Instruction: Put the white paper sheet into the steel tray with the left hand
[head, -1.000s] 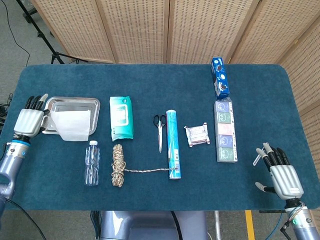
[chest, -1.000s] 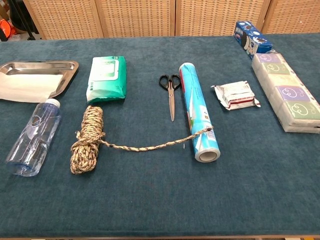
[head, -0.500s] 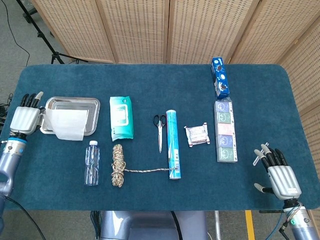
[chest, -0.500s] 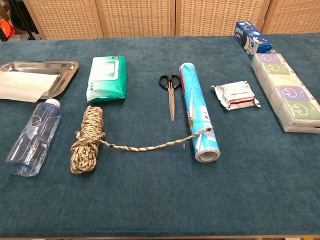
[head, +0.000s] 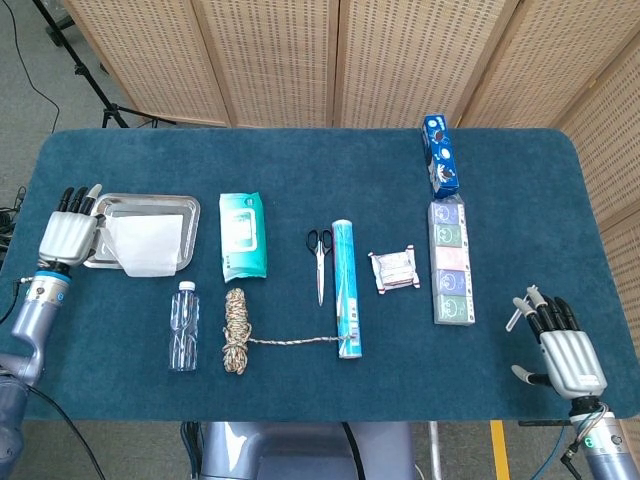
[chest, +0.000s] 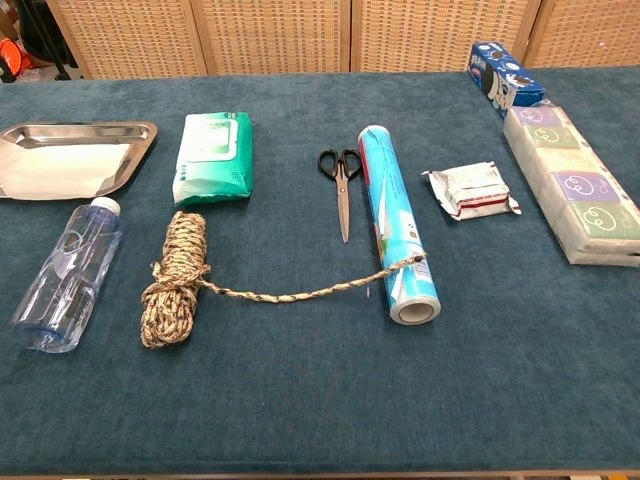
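**White sheet seated in tray; front edge overhanging**

The white paper sheet (head: 148, 243) lies mostly inside the steel tray (head: 140, 203), with its near edge draped over the front rim onto the table. Placement appears largely complete; squaring the sheet fully inside may remain. The left hand (head: 68, 232) rests just beside the tray's left rim, fingers extended and holding the sheet's left edge. The right hand (head: 560, 348) idles, fingers spread, empty, well apart.
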